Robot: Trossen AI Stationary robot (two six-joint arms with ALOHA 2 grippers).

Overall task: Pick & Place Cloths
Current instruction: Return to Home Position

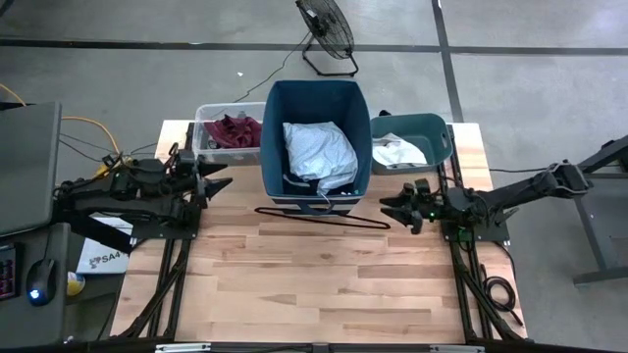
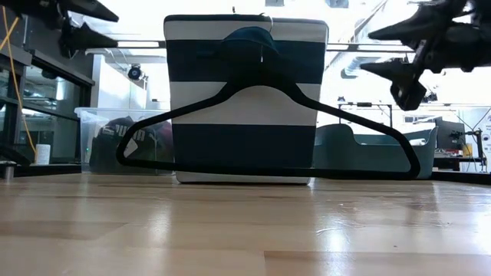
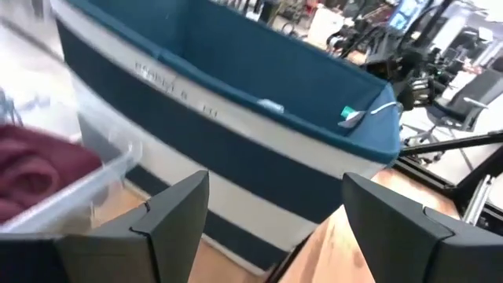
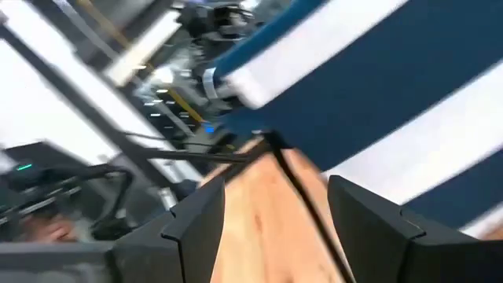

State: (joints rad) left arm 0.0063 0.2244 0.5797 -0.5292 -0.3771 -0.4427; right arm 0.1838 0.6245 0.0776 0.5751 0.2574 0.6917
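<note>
A pale blue-grey cloth lies bunched inside the tall blue-and-white striped bin at the table's far middle. A maroon cloth lies in the clear tub to the bin's left, and a white cloth lies in the teal tub to its right. My left gripper hovers open, pointing at the striped bin's left wall, with nothing between its fingers. My right gripper hovers open near the bin's near right corner, also holding nothing.
A thin black hanger leans against the striped bin's near wall, its bottom bar on the wood. The near half of the table is bare wood. A fan stands on the floor beyond the table.
</note>
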